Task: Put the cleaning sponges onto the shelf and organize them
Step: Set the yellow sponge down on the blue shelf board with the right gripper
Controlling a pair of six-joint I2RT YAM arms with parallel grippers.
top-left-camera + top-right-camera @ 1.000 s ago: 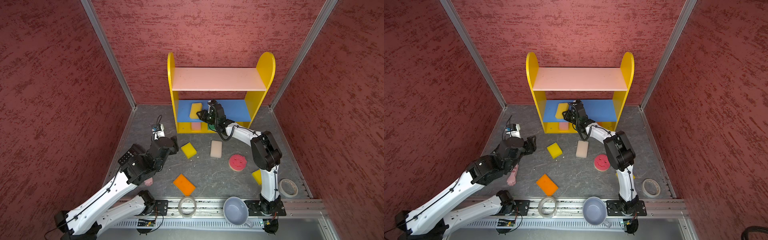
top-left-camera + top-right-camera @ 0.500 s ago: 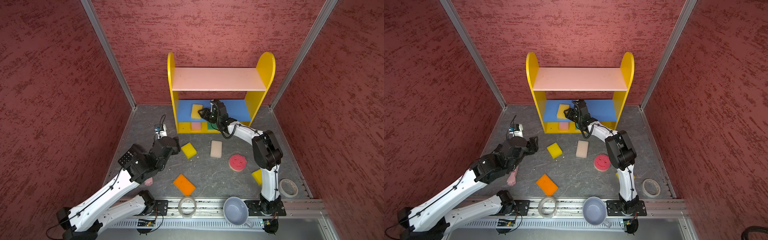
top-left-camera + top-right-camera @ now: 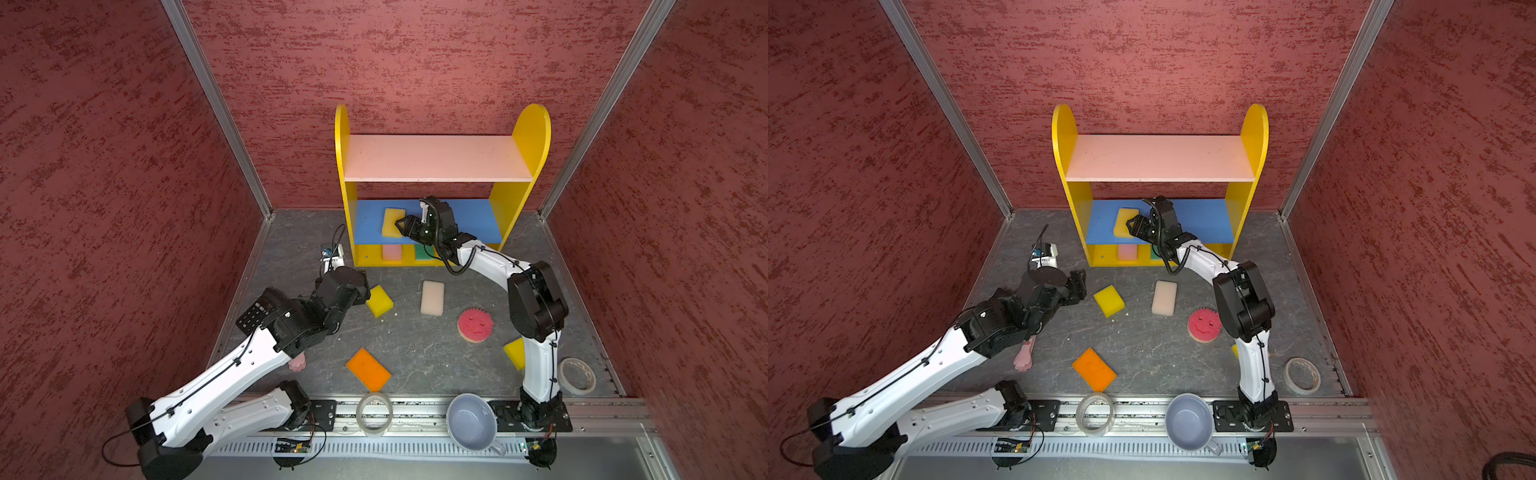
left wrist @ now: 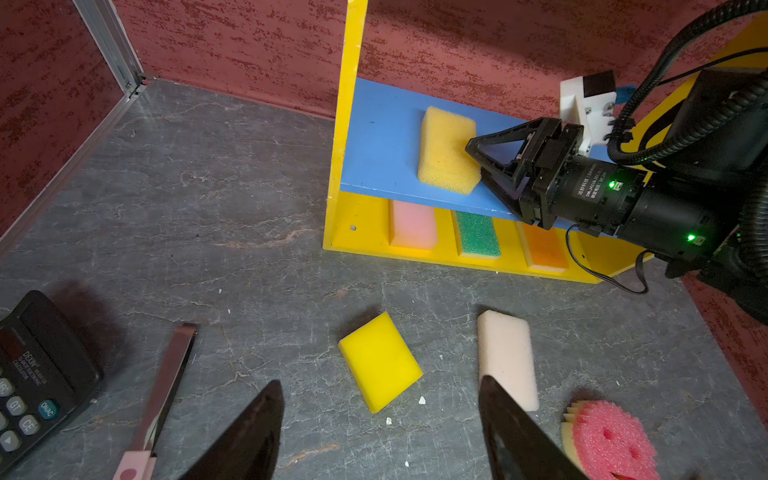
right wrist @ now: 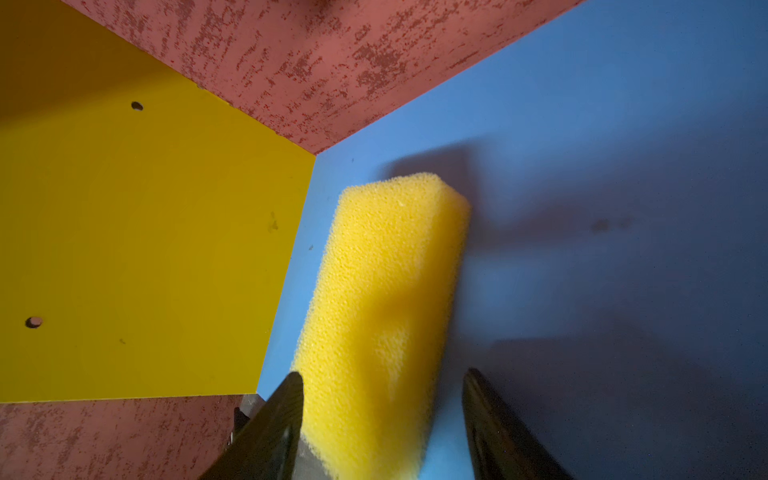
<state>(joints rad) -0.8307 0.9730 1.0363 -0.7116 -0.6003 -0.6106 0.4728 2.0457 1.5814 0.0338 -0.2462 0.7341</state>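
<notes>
right gripper point(image 4: 477, 162) jaws spread, straddling a yellow sponge point(image 4: 444, 149) lying on the shelf point(image 4: 347, 124) blue middle board point(image 4: 382, 141) (toward one side panel); pink sponge point(image 4: 413, 226), green sponge point(image 4: 478, 235), orange sponge point(image 4: 544, 249) on the base beneath; left gripper point(image 4: 379, 380) open, empty, above a yellow block point(image 4: 380, 361) on the floor, white sponge point(image 4: 505, 357) just beside

Mottled red walls point(image 3: 415, 62) with aluminium corner posts point(image 3: 220, 108) enclose a grey, marble-veined floor point(image 3: 415, 353).
</notes>
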